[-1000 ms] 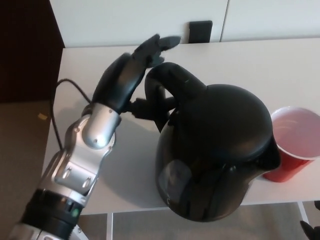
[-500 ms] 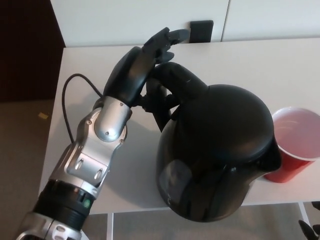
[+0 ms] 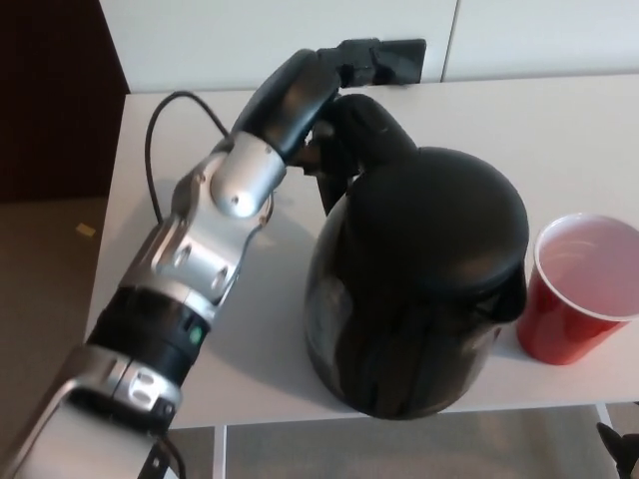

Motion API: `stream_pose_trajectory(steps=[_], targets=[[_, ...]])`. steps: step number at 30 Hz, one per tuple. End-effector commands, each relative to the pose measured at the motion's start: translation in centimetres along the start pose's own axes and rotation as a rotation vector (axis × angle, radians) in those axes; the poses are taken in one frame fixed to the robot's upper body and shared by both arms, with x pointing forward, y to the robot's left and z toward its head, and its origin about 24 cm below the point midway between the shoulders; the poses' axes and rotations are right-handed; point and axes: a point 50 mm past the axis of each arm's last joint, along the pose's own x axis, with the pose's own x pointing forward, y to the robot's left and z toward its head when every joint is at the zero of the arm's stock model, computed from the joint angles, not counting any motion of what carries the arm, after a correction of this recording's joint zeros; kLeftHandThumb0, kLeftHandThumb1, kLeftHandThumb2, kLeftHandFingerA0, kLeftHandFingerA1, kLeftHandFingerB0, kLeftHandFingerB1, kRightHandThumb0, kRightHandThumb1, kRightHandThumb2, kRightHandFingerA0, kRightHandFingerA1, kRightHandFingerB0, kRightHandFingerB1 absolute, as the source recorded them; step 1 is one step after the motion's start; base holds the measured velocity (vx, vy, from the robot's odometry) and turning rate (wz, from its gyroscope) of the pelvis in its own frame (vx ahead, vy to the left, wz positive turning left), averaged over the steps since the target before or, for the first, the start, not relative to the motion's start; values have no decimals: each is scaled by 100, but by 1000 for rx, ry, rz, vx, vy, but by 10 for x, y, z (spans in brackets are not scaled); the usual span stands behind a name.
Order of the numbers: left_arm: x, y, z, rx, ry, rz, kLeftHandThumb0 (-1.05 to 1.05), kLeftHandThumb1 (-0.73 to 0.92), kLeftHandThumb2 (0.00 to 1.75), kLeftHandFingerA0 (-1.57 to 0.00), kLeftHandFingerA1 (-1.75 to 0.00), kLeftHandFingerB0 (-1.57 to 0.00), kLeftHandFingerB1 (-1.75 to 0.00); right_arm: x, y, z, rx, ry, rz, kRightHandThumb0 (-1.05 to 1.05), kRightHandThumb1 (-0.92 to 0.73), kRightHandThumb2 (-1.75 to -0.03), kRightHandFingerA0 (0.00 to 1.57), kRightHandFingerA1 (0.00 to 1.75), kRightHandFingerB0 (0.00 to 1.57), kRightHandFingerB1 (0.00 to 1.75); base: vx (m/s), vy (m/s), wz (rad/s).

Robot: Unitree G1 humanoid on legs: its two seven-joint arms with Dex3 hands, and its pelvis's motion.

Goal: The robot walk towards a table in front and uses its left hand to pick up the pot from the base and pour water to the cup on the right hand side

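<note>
on the table [image 3: 200, 329]: one pot [image 3: 414, 289], one red cup [image 3: 574, 294]; left hand [image 3: 310, 85] fingers stretched out past the pot's handle.

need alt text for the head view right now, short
The robot's left hand reaches onto the handle of a black kettle standing on a white table. A red cup stands just right of the kettle near the front edge, and a black cord loops behind the arm.

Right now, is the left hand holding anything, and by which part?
The left hand is at the handle of the black pot, its fingers stretched out past it. Whether the grip is closed cannot be told from this view.
</note>
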Motion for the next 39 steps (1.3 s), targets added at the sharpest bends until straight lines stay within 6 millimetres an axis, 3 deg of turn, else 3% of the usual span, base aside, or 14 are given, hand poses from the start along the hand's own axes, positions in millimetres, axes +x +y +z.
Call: stream_pose_trajectory(steps=[1, 8, 14, 17, 21, 25, 26, 27, 29, 30, 32, 35, 36, 39], targets=[[4, 0, -10, -97, 53, -65, -16, 63, 100, -110, -134, -90, -118, 1, -7, 2, 3, -4, -15, -51, -72, -61, 40, 61, 22, 40, 0, 0, 0], [2, 1, -17, -140, 48, -77, -21, 66, 90, -113, -137, -88, -120, 1, -7, 3, -6, -8, -12, -53, -72, -60, 41, 66, 25, 42, 0, 0, 0], [2, -1, -21, -241, 80, -96, -21, 64, 92, -118, -128, -96, -119, 0, -7, 1, 1, -3, -9, -52, -74, -61, 42, 63, 26, 42, 0, 0, 0], [1, 0, -22, -261, 85, -93, -21, 64, 92, -118, -128, -96, -119, 0, -7, 1, -4, -2, -9, -52, -74, -61, 42, 63, 26, 42, 0, 0, 0], [0, 6, -26, -444, 123, -23, -19, 61, 93, -112, -134, -94, -124, 2, -8, 3, -15, -9, -9, -53, -75, -62, 44, 68, 28, 45, 0, 0, 0], [0, 6, -26, -463, 128, -19, -19, 61, 93, -112, -134, -94, -124, 2, -8, 4, -15, -9, -9, -53, -75, -62, 44, 68, 28, 45, 0, 0, 0], [0, 20, -21, -538, 98, 58, -16, 72, 70, -88, -49, -88, -111, 3, -9, 6, -11, -11, -9, -55, -76, -62, 41, 65, 30, 46, 0, 0, 0], [-1, 36, -16, -632, 60, 151, -16, 72, 70, -88, -49, -88, -111, 5, -9, 9, -7, -13, -9, -55, -76, -62, 41, 65, 30, 46, 0, 0, 0], [-2, 40, -14, -655, 54, 170, -16, 72, 70, -88, -49, -88, -111, 5, -10, 9, -6, -13, -9, -55, -76, -62, 41, 65, 30, 46, 0, 0, 0], [-2, 45, -11, -676, 40, 189, -19, 73, 64, -104, -141, -82, -110, 6, -10, 11, -16, -16, -5, -57, -77, -63, 42, 67, 30, 46, 0, 0, 0], [-4, 55, -5, -709, 10, 233, -17, 73, 63, -112, -133, -86, -107, 7, -10, 13, -33, -20, 1, -56, -77, -63, 44, 69, 30, 46, 0, 0, 0], [-5, 56, -4, -713, 10, 241, -17, 73, 63, -112, -133, -86, -107, 7, -10, 13, -35, -19, 1, -56, -77, -63, 44, 69, 30, 46, 0, 0, 0], [-8, 62, -2, -651, -33, 297, -10, 73, 67, -115, -125, -87, -104, 7, -10, 14, -53, -20, 5, -56, -77, -63, 44, 69, 32, 48, 0, 0, 0], [-12, 69, 3, -601, -63, 365, -10, 75, 72, -111, -129, -85, -108, 8, -9, 15, -54, -20, 12, -56, -76, -63, 46, 72, 36, 49, 0, 0, 0]])
